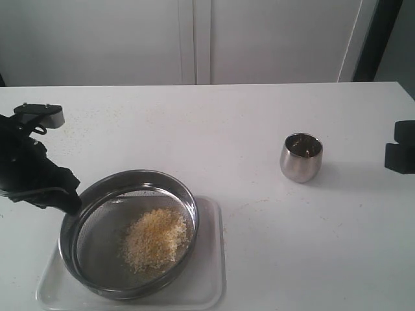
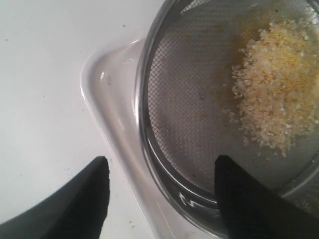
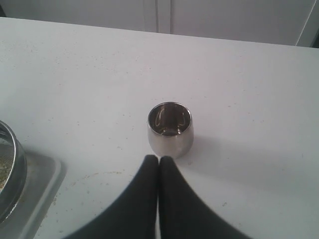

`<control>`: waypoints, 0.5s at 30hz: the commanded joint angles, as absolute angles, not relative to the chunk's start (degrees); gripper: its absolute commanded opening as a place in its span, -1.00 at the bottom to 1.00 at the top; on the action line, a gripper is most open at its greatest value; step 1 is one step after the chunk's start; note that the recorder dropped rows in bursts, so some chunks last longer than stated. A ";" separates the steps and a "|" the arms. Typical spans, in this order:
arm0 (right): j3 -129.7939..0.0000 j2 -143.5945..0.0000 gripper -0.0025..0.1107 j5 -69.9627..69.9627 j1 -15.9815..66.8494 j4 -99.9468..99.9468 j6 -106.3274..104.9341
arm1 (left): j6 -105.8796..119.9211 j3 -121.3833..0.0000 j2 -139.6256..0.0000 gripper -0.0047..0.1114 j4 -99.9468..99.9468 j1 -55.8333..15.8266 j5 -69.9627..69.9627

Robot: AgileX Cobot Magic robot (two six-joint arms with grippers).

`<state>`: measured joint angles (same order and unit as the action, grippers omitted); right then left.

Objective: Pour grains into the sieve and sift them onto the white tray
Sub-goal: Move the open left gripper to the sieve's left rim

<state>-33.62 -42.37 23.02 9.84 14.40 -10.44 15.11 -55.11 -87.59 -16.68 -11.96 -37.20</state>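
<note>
While left pincer (image 2: 159, 206) gapes astride sieve (image 2: 189, 124) rim, right pincer (image 3: 158, 164) closed, empty (cup (image 3: 170, 132) near).

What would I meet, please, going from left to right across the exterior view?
left tool → sieve → cup → right tool

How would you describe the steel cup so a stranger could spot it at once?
In the exterior view, the white table's lower left holds the white tray carrying the wide sieve. To their right, alone and upright, stands the steel cup: small, rounded and deep, not wide and mesh-bottomed.
</note>
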 commanded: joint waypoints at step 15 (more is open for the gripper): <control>-33.25 -42.08 -0.96 22.75 9.71 14.54 -10.38 | 11.99 -55.46 -95.52 0.17 -16.27 -13.34 -30.64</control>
<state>-33.62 -42.37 23.12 9.84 14.40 -10.44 12.51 -55.12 -95.21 -15.57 -12.96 -30.31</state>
